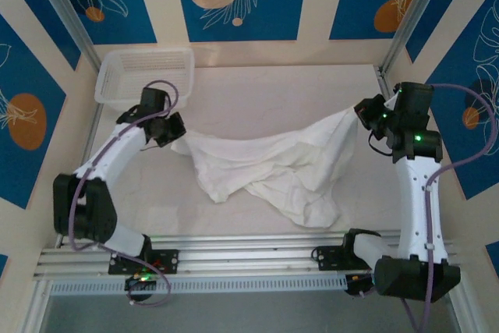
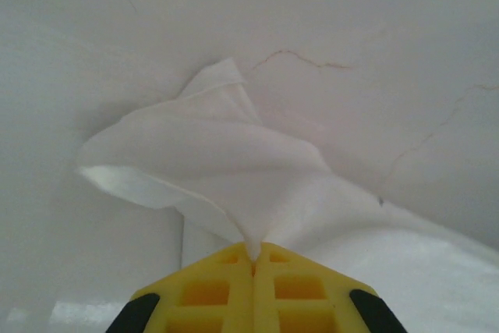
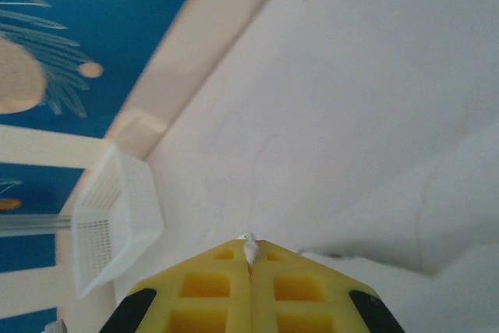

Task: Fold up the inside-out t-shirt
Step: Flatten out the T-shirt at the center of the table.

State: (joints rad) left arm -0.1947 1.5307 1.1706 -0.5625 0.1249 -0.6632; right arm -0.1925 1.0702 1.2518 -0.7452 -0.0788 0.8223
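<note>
shirt [image 1: 273, 165]: white, strung across the middle of the table [image 1: 265, 87], held at both ends.
long axis: left to right, from one gripper to the other, roughly parallel to the near edge.
left end: pulled to a narrow corner at the left gripper [image 1: 173, 132].
right end: drawn to a point at the right gripper [image 1: 366, 115]; the cloth fans down and leftward from it.
middle: sags and bunches; crumpled folds spill toward the near edge, the biggest lump right of centre on the table.
left gripper state: clenched on a fold of the shirt. In the wrist view, cloth comes straight out of the seam between the yellow pads [image 2: 210, 294] and flares into a loose flap.
right gripper state: clenched on the shirt too. A small white tuft pokes out between its pads, with more cloth trailing off to the lower right.
basket [image 1: 144, 76]: white mesh, far left corner, just beyond the left gripper, apart from the shirt.
neck, sleeves, hem: cannot tell which end is which.
</note>
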